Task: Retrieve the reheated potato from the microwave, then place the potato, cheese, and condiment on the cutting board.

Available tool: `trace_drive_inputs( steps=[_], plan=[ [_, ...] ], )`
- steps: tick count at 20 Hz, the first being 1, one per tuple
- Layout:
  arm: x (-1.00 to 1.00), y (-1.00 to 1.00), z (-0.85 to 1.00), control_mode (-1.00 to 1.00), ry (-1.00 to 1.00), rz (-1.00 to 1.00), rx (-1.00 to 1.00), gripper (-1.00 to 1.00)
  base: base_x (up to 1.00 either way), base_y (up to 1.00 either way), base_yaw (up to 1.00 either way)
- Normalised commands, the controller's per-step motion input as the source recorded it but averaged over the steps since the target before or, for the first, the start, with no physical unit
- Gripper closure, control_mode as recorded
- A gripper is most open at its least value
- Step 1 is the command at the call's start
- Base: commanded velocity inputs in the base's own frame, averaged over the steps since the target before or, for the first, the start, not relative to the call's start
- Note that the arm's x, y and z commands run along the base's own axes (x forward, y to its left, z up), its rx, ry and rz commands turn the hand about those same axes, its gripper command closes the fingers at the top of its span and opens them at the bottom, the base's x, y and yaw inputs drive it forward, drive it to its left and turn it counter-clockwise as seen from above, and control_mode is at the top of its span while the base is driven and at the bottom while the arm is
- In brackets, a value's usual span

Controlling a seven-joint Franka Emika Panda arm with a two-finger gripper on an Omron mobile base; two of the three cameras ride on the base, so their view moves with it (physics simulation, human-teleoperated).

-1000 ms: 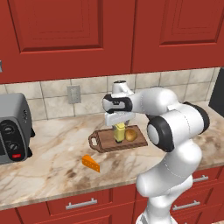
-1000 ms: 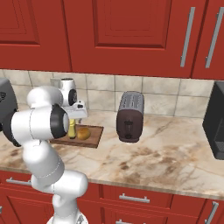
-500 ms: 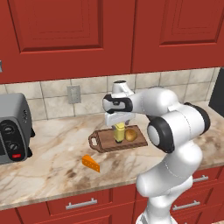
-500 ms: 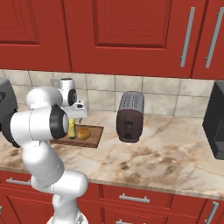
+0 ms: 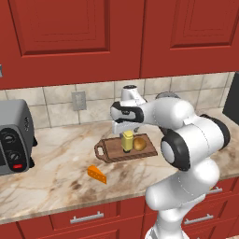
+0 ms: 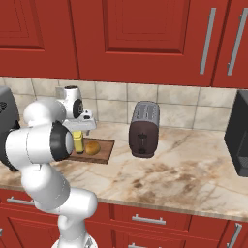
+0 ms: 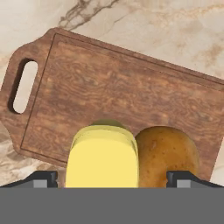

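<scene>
The dark wooden cutting board [image 5: 112, 151] [image 6: 104, 147] [image 7: 109, 87] lies on the counter, handle to the left. On it stands the yellow condiment [image 5: 127, 141] [image 6: 78, 144] [image 7: 103, 157], upright, with the tan potato [image 5: 139, 144] [image 6: 92, 147] [image 7: 164, 151] touching its right side. My gripper [image 5: 125, 131] [image 6: 80, 133] [image 7: 113, 178] hangs just above the bottle, open, its fingertips [image 7: 41, 177] spread wide of the bottle, the right one over the potato. The orange cheese [image 5: 97, 174] wedge lies on the counter in front of the board's left end. The microwave [image 6: 238, 133] [image 5: 232, 99] is at the far right.
A grey toaster oven [image 5: 14, 135] with knobs stands at the left end of the counter. A dark toaster [image 6: 144, 129] sits right of the board. Red cabinets hang overhead, and a wall outlet [image 5: 78, 100] is behind the board.
The fingers have spread slightly wider over the bottle. The arm has shifted slightly; the board and the objects on it have stayed where they were.
</scene>
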Motion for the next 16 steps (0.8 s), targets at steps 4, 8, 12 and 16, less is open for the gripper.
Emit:
trace_drive_inputs(
  steps=[4, 8, 12, 16],
  plan=[
    [-0.30, 0.02, 0.00, -1.00, -0.16, 0.00, 0.01, -1.00, 0.00, 0.00, 0.00],
    [-0.08, 0.00, 0.03, -1.00, -0.15, 0.00, 0.02, -1.00, 0.00, 0.00, 0.00],
    [-0.12, 0.00, 0.13, -1.00, -0.09, 0.00, 0.02, -1.00, 0.00, 0.00, 0.00],
    [-0.29, -0.03, 0.15, -1.00, 0.00, -0.03, 0.04, -1.00, 0.00, 0.00, 0.00]
  ],
)
